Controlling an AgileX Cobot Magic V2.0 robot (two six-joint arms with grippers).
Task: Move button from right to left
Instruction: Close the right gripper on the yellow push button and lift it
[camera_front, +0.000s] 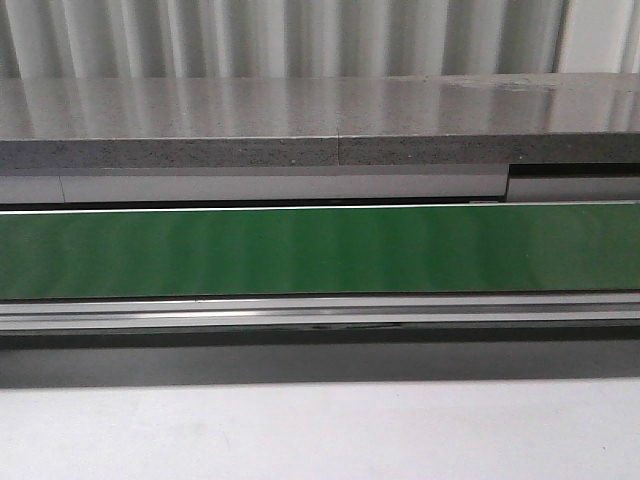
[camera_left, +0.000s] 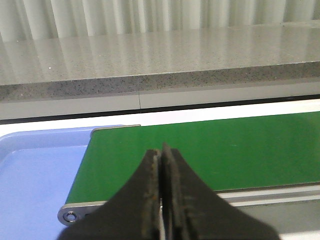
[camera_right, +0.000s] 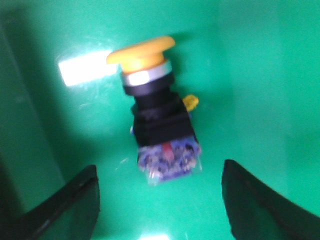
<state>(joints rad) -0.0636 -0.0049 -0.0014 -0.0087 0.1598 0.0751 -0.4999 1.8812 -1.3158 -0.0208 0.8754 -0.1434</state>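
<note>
The button (camera_right: 156, 107) shows only in the right wrist view. It lies on its side on the floor of a green bin (camera_right: 260, 75), with its orange-yellow cap, black collar and blue base. My right gripper (camera_right: 160, 200) is open, its two black fingers (camera_right: 70, 205) spread wide to either side of the blue base and not touching it. My left gripper (camera_left: 161, 165) is shut and empty, held over the left end of the green conveyor belt (camera_left: 225, 150). Neither gripper nor the button shows in the front view.
A blue tray (camera_left: 35, 170) sits just past the belt's left end. The green belt (camera_front: 320, 250) runs across the front view, with a grey stone ledge (camera_front: 320, 130) behind it and a white table surface (camera_front: 320, 430) in front. The bin's green walls surround the button.
</note>
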